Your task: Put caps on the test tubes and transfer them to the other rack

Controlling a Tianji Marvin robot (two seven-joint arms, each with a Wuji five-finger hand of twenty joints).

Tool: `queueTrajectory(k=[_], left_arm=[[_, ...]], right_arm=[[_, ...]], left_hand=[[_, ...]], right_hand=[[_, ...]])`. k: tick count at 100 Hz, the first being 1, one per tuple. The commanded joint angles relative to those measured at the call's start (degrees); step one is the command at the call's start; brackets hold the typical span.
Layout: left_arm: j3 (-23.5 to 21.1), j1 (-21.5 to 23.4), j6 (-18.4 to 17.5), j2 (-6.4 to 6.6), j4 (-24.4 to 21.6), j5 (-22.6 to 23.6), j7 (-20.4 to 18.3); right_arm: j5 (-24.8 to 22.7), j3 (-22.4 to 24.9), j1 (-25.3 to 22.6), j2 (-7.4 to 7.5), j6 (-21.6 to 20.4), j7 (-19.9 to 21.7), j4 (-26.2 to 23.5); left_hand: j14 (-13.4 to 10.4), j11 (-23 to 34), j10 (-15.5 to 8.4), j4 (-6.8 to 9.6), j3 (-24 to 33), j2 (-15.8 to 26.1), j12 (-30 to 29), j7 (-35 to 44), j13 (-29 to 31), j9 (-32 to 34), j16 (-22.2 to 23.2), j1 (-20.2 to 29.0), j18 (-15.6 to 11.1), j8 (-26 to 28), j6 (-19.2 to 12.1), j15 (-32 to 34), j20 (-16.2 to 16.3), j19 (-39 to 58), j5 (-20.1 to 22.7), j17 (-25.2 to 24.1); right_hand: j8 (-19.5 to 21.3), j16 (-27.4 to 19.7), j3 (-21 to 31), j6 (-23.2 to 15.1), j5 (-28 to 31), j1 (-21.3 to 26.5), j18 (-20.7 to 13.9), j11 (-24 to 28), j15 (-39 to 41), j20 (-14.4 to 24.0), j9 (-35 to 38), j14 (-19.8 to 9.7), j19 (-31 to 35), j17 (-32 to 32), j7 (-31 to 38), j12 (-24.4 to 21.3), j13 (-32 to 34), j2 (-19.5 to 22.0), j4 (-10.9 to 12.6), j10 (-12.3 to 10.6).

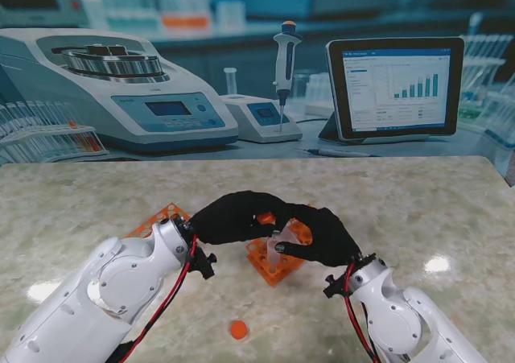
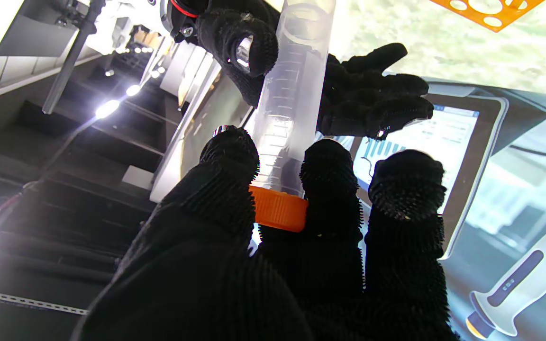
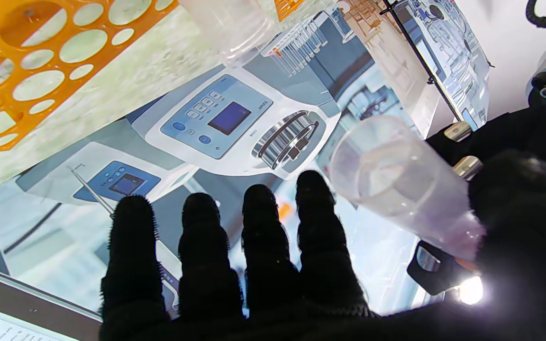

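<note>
- In the middle of the stand's view, the two black-gloved hands meet well above the pale marble counter (image 1: 418, 210).
- The left hand (image 1: 233, 216) pinches a small round orange screw cap (image 2: 277, 208). Its thumb (image 2: 228, 161) is on one side of the cap and a finger on the other.
- The cap sits on the end of a clear plastic test tube with printed lines (image 2: 288, 99).
- The right hand (image 1: 322, 234) touches the tube near its other end. Its thumb presses the side of the tube, and its four fingers (image 3: 263, 237) are stretched out straight and do not wrap it.
- An orange plastic tube rack with round holes (image 1: 278, 265) stands on the counter right under the hands, in the centre of the frame.
- A second flat orange rack (image 1: 161, 218) peeks out behind the left arm.
- A loose orange cap (image 1: 238, 329) lies on the counter at the bottom centre, between the two white arms.
</note>
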Motion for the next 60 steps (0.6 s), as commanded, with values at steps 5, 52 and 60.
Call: queueTrajectory(k=[5,52,60], left_arm=[[-0.2,0.0,0.0,0.35,-0.5,-0.1,-0.9],[-1.7,0.9,-0.1,0.82,-1.2,0.0,-2.6],[-2.3,1.3,-0.2,0.86,-1.3,0.2,-2.6]], right_arm=[[0.5,0.0,0.0,-0.02,0.7,1.1,0.1],[-0.6,-0.3,0.6,-0.13,2.7,0.3,0.5],[-0.6,-0.4,0.8,-0.14,3.2,0.3,0.7]], left_hand=[[-10.0,13.9,-4.0,5.96,16.6,11.4,1.5,29.9,2.4,9.3,-0.6,10.1,-0.7,11.4,-6.2,1.3,0.2,-0.2,12.9,1.0],[-10.0,13.8,-3.9,5.97,16.6,11.3,1.5,29.8,2.4,9.3,-0.6,10.1,-0.6,12.0,-6.2,1.3,0.2,-0.4,13.5,0.9],[-10.0,13.8,-3.9,5.97,16.6,11.3,1.6,29.8,2.4,9.4,-0.6,10.1,-0.5,12.1,-6.2,1.3,0.3,-0.4,13.5,0.8]], right_hand=[[-0.9,-1.5,0.8,0.7,-2.2,-4.5,0.5,-1.0,-1.3,-2.1,-2.5,-0.1,-1.4,-1.5,-0.8,-1.1,-2.4,3.3,-1.4,0.9],[-1.8,-3.3,2.5,1.9,-4.1,-9.2,0.1,-1.3,-1.0,-5.6,-4.8,-0.5,-2.2,-3.6,-2.2,-1.9,-5.3,4.9,-2.3,1.0],[-1.8,-3.3,2.5,1.7,-4.1,-9.4,0.1,-1.3,-0.9,-5.7,-4.7,-0.5,-2.2,-3.6,-2.2,-1.9,-5.2,5.0,-2.3,1.0]])
